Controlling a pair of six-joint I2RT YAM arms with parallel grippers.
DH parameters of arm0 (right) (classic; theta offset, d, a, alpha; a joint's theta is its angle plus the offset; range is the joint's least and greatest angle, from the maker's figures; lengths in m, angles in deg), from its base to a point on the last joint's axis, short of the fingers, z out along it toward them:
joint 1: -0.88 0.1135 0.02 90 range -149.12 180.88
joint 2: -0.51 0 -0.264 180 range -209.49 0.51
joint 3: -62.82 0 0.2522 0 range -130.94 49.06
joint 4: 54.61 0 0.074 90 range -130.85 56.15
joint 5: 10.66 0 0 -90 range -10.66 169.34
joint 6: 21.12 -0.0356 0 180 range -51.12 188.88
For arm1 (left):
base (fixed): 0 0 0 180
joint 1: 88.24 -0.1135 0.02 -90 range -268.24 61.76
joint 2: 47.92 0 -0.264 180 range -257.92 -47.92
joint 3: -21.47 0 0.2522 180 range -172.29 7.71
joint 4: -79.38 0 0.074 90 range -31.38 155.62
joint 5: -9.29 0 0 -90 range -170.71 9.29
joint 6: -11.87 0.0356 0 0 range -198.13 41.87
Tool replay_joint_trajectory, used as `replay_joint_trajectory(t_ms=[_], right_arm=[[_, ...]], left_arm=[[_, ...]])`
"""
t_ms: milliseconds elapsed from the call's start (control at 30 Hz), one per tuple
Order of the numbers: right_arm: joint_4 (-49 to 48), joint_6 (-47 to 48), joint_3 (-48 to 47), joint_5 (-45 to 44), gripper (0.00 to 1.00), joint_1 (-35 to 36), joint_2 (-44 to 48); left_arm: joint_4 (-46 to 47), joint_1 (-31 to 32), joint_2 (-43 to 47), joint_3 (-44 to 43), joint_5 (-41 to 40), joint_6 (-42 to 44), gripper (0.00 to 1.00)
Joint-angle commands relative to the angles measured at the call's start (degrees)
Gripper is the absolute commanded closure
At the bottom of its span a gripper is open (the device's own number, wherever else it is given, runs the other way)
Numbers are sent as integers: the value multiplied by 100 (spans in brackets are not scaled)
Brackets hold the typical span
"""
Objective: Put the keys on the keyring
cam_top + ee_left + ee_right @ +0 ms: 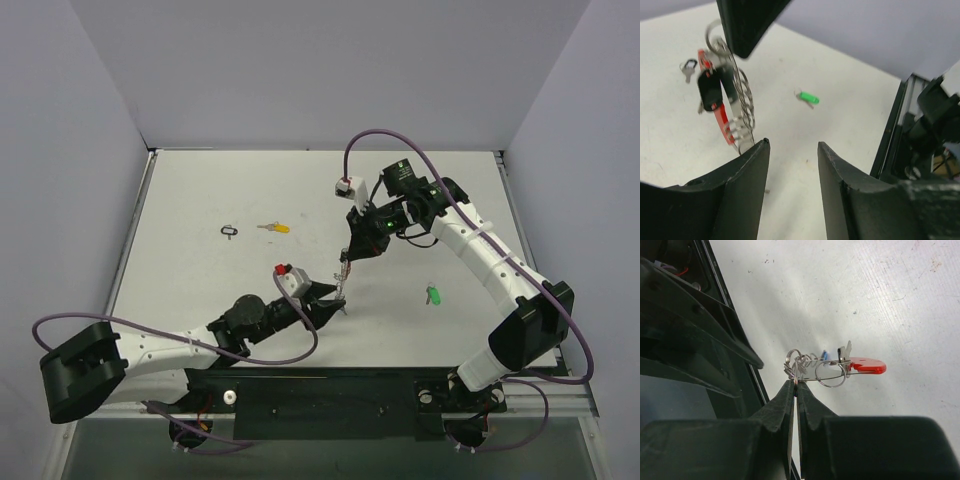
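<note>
Keyring [830,367] hangs over mid-tabletop by a thin pinch
Right pincer [796,385] clamps one coil; left pincer [792,150] gapes empty just beside. A nudge could free it. Green key [434,295] lies right, yellow key [275,228] far left.

White table [200,200], small black loop [229,231] lying toward its left, grey walls [300,60]

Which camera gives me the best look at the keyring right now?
The left wrist view: the keyring hangs side-on, its coil, red piece and a black key clear. The right wrist view shows it foreshortened, pinched in the right gripper. The top view shows it only as a tiny speck.
</note>
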Motion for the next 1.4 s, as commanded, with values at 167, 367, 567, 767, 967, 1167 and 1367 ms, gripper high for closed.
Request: replay_joint_trajectory(t_ms=[167,367,567,767,967,1167,1367], right_arm=[[-94,-215,81,71,100,26,157],[-103,-215,81,115,100,8,156],[-121,-250,99,168,100,8,148],[-138,-285,116,177,100,8,139],[-147,-329,116,159,100,-1,121],[-165,-347,107,142,100,-10,104],[-147,-373,116,98,100,-10,77]], left_arm=[[1050,269,-1105,145,-1038,798,47],[1175,251,-1423,-57,-1398,877,47],[1219,163,-1564,-215,-1514,894,47],[1263,49,-1739,-382,-1356,894,48],[1193,14,-2012,-654,-1259,886,51],[1035,14,-2188,-769,-1609,921,66],[832,5,-2153,-848,-1900,965,87]])
